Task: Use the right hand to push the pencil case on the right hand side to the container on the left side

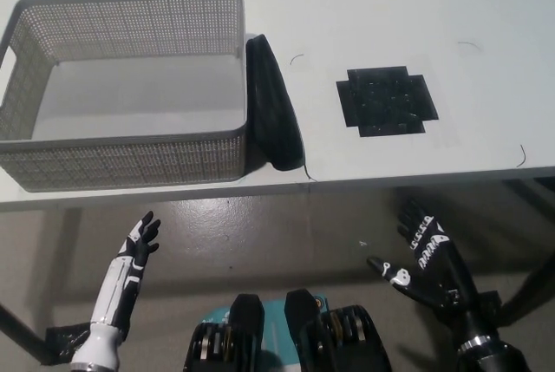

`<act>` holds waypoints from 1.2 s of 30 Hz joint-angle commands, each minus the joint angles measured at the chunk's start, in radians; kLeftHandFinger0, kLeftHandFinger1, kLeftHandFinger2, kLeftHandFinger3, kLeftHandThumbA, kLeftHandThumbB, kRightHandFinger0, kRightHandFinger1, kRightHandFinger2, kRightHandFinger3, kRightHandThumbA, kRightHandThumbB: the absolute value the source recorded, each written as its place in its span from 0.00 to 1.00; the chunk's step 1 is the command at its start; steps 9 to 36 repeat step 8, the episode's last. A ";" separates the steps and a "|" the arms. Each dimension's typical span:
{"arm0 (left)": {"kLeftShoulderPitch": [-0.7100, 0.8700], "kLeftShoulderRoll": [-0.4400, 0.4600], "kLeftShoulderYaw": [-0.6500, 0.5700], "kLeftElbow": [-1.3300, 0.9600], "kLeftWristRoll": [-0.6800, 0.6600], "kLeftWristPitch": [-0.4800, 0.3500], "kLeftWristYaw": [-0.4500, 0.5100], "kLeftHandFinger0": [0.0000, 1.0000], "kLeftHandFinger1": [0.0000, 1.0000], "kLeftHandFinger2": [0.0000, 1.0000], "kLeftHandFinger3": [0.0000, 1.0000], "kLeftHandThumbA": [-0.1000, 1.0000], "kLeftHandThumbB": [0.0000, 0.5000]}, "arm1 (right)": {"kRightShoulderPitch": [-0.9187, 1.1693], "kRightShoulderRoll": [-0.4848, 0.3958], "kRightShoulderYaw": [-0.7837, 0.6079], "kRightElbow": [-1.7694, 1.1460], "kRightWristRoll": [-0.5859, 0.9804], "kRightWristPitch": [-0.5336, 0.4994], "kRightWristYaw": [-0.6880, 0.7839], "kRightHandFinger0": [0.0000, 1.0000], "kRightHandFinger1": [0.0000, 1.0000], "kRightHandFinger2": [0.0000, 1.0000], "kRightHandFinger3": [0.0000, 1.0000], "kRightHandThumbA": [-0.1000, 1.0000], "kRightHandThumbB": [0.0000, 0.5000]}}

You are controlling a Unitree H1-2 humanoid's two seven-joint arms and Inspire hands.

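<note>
A pale white table (390, 8) carries a light grey container (130, 159) whose walls show a fine mesh of tiny holes, with a plain pale grey floor inside. A solid black pencil case (273, 112) lies against it at its 3 o'clock side. Further toward 3 o'clock, a black cross-shaped patch (387, 101) with faint speckles sits on a slightly glossy clear square. The left hand (139, 242) is white with black fingers (149, 226). The right hand (425, 259) is black with small white markings. The floor (286, 233) is dull grey-brown.
</note>
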 commanded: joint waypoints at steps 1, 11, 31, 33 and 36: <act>-0.023 0.020 0.012 0.000 -0.020 -0.039 -0.012 1.00 1.00 1.00 1.00 1.00 0.57 | -0.031 -0.001 -0.016 -0.018 0.006 -0.058 0.011 1.00 1.00 1.00 1.00 1.00 0.30; -0.032 0.022 0.027 0.015 -0.030 -0.039 -0.020 1.00 1.00 1.00 1.00 1.00 0.57 | -0.041 -0.006 -0.036 -0.028 0.016 -0.054 0.009 1.00 1.00 1.00 1.00 1.00 0.34; -0.032 0.022 0.027 0.015 -0.030 -0.039 -0.020 1.00 1.00 1.00 1.00 1.00 0.57 | -0.041 -0.006 -0.036 -0.028 0.016 -0.054 0.009 1.00 1.00 1.00 1.00 1.00 0.34; -0.032 0.022 0.027 0.015 -0.030 -0.039 -0.020 1.00 1.00 1.00 1.00 1.00 0.57 | -0.041 -0.006 -0.036 -0.028 0.016 -0.054 0.009 1.00 1.00 1.00 1.00 1.00 0.34; -0.032 0.022 0.027 0.015 -0.030 -0.039 -0.020 1.00 1.00 1.00 1.00 1.00 0.57 | -0.041 -0.006 -0.036 -0.028 0.016 -0.054 0.009 1.00 1.00 1.00 1.00 1.00 0.34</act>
